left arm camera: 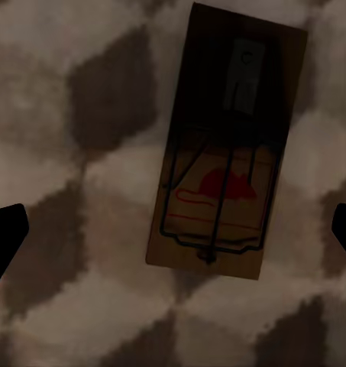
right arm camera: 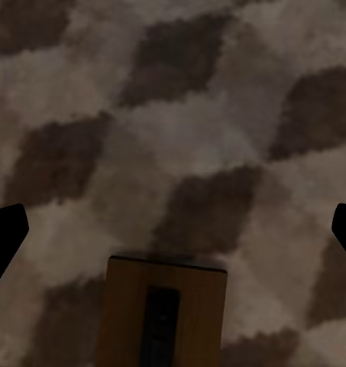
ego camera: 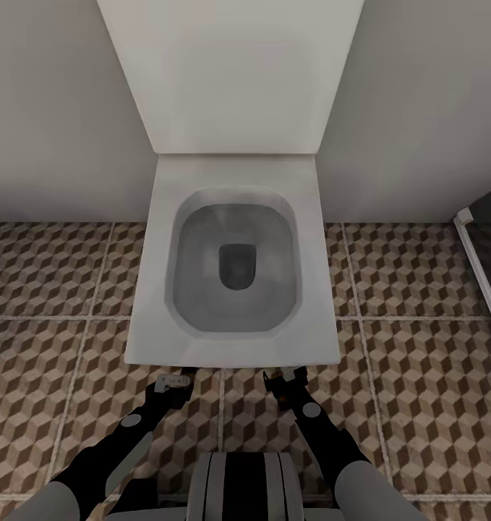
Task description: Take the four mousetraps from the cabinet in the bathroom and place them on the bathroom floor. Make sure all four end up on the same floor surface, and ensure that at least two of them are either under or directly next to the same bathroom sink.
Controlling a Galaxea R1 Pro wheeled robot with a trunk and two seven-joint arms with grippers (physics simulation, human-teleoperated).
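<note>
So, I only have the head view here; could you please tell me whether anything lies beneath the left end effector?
Observer: Yes. The left wrist view shows the first mousetrap lying flat on the bathroom floor, wire side up. The left end effector is open above it, not touching it.
Operator: Thank you. And what about the right side, please?
Observer: The right wrist view shows a second mousetrap on the same cube-patterned tiles, partly cut off by the picture's edge. The right end effector is open and holds nothing.
</note>
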